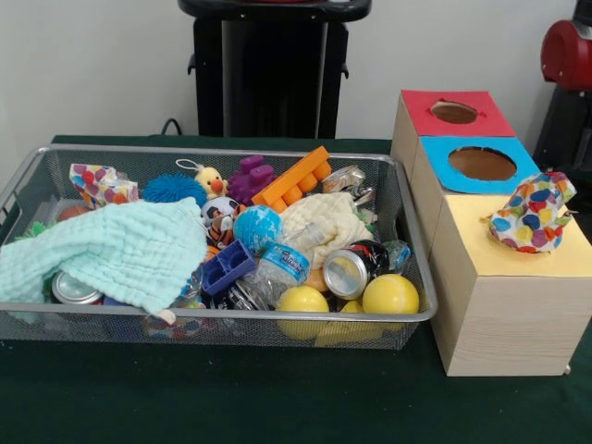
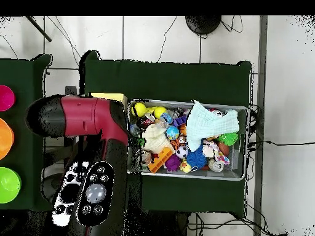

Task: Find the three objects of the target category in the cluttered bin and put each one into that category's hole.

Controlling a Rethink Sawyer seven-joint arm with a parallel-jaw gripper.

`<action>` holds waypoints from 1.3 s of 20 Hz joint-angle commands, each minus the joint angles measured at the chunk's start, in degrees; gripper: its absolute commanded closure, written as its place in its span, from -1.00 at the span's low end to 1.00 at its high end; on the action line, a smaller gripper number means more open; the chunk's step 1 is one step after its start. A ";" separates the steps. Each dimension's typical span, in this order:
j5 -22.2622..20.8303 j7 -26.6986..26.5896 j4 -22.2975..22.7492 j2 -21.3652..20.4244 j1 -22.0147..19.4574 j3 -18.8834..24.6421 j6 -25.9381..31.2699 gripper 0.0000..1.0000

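Polka-dot cloth (image 1: 530, 214) sits bunched on the yellow-topped box (image 1: 518, 277), apparently over its hole, not yet pushed through; it could snag there or slide off the edge. Another dotted cloth (image 1: 100, 183) lies at the far left corner of the wire basket (image 1: 222, 317), beside the mint-green cloth (image 1: 111, 250), which may be hiding others. The arm (image 2: 92, 123) covers the boxes from overhead; its gripper's jaws cannot be made out.
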 commanded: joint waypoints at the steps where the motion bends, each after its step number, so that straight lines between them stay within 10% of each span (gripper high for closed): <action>1: 0.24 13.19 1.86 3.97 -1.69 2.39 0.58 1.00; 26: 0.52 11.71 9.02 4.87 -3.01 5.07 -9.30 1.00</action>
